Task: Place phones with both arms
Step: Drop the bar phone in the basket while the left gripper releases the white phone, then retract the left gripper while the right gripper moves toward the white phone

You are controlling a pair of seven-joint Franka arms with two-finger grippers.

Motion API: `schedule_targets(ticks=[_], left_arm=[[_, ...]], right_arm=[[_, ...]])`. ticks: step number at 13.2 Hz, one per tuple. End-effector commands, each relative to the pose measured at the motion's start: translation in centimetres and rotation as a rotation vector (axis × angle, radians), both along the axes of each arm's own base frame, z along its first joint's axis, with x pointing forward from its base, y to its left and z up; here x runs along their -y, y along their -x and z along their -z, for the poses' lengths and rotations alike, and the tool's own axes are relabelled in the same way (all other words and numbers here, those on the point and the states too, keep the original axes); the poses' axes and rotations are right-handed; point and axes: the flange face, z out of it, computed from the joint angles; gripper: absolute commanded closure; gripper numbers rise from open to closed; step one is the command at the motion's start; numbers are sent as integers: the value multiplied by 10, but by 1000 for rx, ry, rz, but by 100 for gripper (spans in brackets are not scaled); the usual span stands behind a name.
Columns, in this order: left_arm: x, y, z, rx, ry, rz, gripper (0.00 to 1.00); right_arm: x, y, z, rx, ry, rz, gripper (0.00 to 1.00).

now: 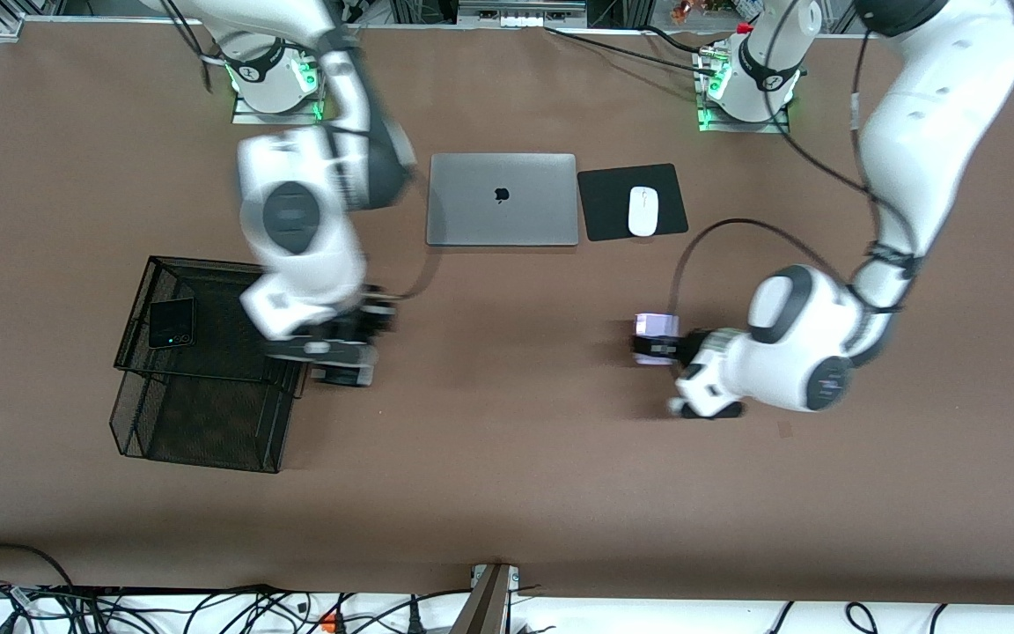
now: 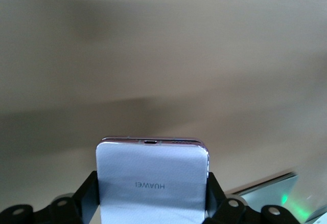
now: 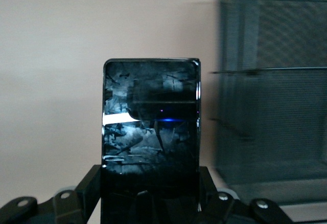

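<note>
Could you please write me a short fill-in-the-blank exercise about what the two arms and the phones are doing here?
1. The left gripper is shut on the ____ phone.
2. The right gripper holds the long black phone beside the mesh ____.
3. The folded black phone lies in the tray's ____ tier.
4. The white mouse rests on a black ____ beside the laptop.

Missing words: lilac; tray; upper; pad
</note>
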Motion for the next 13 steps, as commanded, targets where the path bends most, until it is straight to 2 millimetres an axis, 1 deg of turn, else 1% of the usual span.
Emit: schedule_targets(ticks=[1, 2, 3, 4, 5, 6, 7, 8, 9, 10, 11, 12, 13], left_arm=[[87, 22, 10, 19, 2, -39, 70], [118, 34, 17, 33, -10, -52, 69], [136, 43, 23, 32, -39, -74, 63], [147, 51, 30, 34, -73, -68, 11], [153, 55, 33, 41, -99, -60, 0], [153, 56, 33, 44, -110, -60, 0], [150, 54, 28, 46, -113, -58, 0], [143, 50, 17, 51, -118, -58, 0], [130, 43, -7, 54, -143, -51, 0], [106, 32, -39, 80, -191, -35, 0], [78, 23, -68, 114, -253, -10, 0], [51, 17, -99, 156, -305, 33, 0], [22, 11, -121, 181, -343, 88, 0]], right_arm=[[96, 31, 1, -39, -74, -9, 100], [123, 36, 13, -42, -79, -32, 100], [142, 39, 26, -34, -77, -43, 100], [156, 42, 39, -25, -73, -54, 100], [165, 46, 52, -28, -67, -55, 100], [168, 47, 59, -33, -67, -46, 100], [168, 46, 64, -39, -57, -46, 100], [168, 45, 66, -40, -56, -38, 100], [166, 43, 67, -38, -70, -27, 68], [165, 40, 69, -38, -74, -16, 7], [163, 38, 67, -37, -75, -16, 0], [162, 34, 61, -26, -77, -20, 0], [160, 28, 51, -17, -81, -25, 0]])
